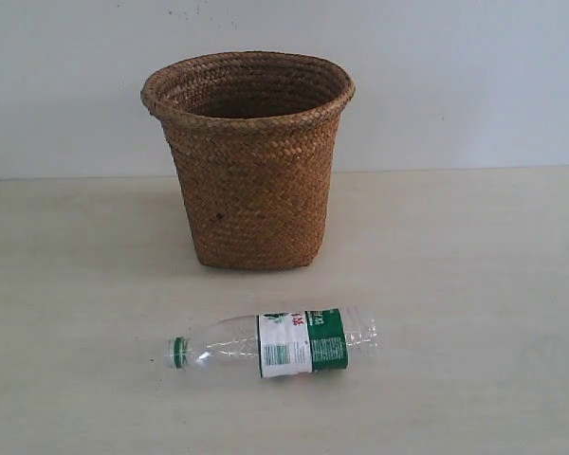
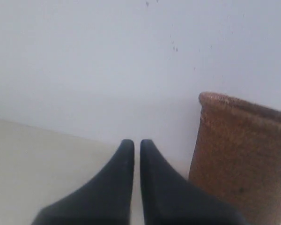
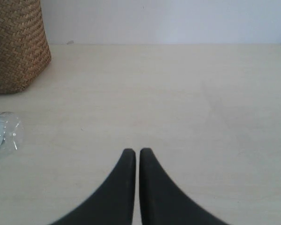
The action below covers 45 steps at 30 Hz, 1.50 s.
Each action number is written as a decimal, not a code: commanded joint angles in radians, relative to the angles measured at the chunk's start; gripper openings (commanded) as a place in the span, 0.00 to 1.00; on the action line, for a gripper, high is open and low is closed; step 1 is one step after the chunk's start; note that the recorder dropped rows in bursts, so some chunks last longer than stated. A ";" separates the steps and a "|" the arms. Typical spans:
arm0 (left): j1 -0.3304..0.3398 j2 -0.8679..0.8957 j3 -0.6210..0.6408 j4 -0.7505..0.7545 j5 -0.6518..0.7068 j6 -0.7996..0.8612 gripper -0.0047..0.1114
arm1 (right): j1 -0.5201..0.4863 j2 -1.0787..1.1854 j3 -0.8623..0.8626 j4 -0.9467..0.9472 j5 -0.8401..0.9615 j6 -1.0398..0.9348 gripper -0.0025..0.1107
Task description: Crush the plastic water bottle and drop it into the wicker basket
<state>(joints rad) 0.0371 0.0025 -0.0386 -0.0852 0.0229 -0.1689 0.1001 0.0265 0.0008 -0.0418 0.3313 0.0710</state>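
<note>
The clear, ribbed plastic bottle (image 1: 275, 343) lies uncrushed on its side on the smooth pale table (image 1: 474, 284), green cap pointing left. Just beyond it stands the brown woven basket (image 1: 251, 180), tapered, with a braided flared rim. The black tapered fingers of the left claw (image 2: 136, 143) and the right claw (image 3: 136, 152) are pinched narrow and hold nothing.

Rough brown woven wicker is shown on the basket (image 1: 249, 180); clear glossy plastic on the bottle (image 1: 270, 343); the table (image 1: 474, 284) is matt.

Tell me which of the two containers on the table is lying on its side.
The plastic water bottle: it lies flat in front, while the wicker basket behind it stands upright, mouth up.
</note>
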 commanded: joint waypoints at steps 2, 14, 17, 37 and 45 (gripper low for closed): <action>0.001 -0.002 -0.006 -0.013 -0.133 -0.204 0.08 | 0.000 -0.004 -0.001 -0.006 -0.004 -0.002 0.03; -0.049 0.104 -0.111 0.359 -0.186 -0.663 0.08 | 0.000 -0.004 -0.001 -0.006 -0.004 -0.002 0.03; -0.111 0.291 -0.222 0.782 -0.254 -0.945 0.08 | 0.000 -0.004 -0.001 -0.006 -0.004 -0.002 0.03; -0.158 1.127 -0.757 1.830 -0.582 -1.574 0.08 | 0.000 -0.004 -0.001 -0.005 -0.006 -0.002 0.03; -0.151 1.040 -0.759 1.830 -0.586 -1.634 0.08 | 0.000 -0.004 -0.001 -0.005 -0.006 -0.002 0.03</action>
<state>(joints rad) -0.1174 1.0614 -0.7891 1.7455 -0.5418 -1.7776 0.1001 0.0265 0.0008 -0.0418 0.3313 0.0710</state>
